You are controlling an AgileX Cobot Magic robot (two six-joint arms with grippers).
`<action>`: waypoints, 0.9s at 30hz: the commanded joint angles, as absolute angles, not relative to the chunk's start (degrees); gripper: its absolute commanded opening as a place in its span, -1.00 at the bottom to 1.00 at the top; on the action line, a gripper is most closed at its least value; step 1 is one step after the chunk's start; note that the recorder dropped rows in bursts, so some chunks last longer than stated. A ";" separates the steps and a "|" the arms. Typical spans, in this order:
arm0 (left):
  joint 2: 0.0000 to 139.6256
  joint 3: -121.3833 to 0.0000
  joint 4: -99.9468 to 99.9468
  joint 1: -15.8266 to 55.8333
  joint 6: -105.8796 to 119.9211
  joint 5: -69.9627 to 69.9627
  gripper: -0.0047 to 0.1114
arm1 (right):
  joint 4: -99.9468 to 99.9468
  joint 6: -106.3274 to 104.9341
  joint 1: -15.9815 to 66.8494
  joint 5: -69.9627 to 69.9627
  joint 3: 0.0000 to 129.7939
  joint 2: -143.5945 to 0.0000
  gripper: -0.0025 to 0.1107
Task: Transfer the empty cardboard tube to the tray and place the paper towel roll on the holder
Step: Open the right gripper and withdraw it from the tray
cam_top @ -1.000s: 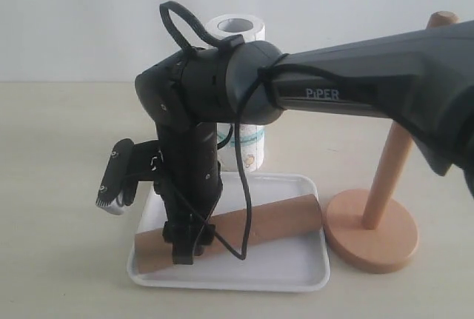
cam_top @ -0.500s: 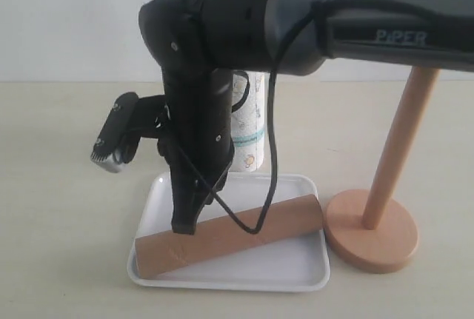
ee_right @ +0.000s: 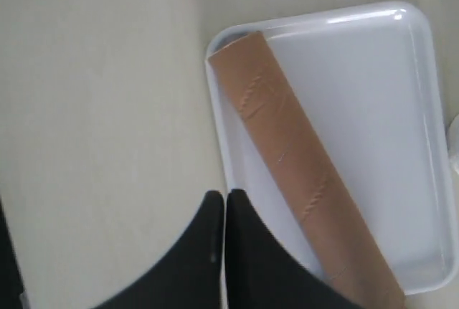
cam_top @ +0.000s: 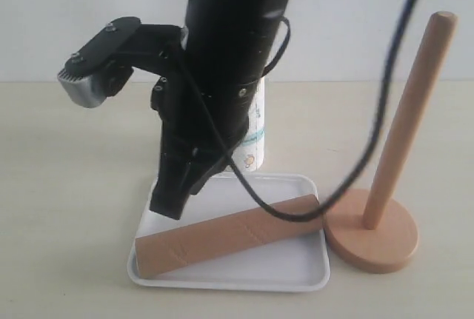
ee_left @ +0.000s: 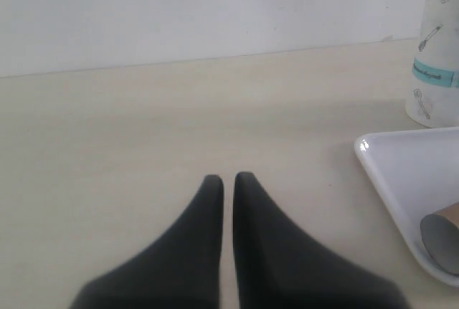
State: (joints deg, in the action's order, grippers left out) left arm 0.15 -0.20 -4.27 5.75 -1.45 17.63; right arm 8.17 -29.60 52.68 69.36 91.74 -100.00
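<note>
The empty cardboard tube (cam_top: pixel 229 234) lies slanted in the white tray (cam_top: pixel 290 263), one end near each side. My right gripper (cam_top: pixel 164 208) hangs shut and empty above the tube's left end. In the right wrist view its tips (ee_right: pixel 224 194) sit over the tray's rim (ee_right: pixel 218 130), beside the tube (ee_right: pixel 290 155). The paper towel roll (cam_top: pixel 255 135) stands upright behind the tray, mostly hidden by the arm. The wooden holder (cam_top: pixel 370 241) stands bare at the right. My left gripper (ee_left: pixel 228 178) is shut over bare table, left of the tray (ee_left: pixel 401 180) and roll (ee_left: pixel 439 51).
The right arm's dark body and its cable cross the middle of the exterior view, with the wrist camera (cam_top: pixel 92 75) sticking out to the left. The holder's pole (cam_top: pixel 411 108) rises tall just right of the tray. A white wall closes the back.
The right gripper has lifted off the tube's left end and risen with the arm. The tube stays lying in the tray.
</note>
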 commanded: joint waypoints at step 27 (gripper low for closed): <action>0.00 0.00 -4.32 5.62 -1.46 17.55 -0.84 | -52.25 27.98 52.51 58.16 37.28 -35.23 -0.96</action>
State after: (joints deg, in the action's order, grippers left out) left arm 0.15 -0.20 -4.27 5.75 -1.45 17.63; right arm -43.07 21.08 52.68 58.43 39.82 -37.42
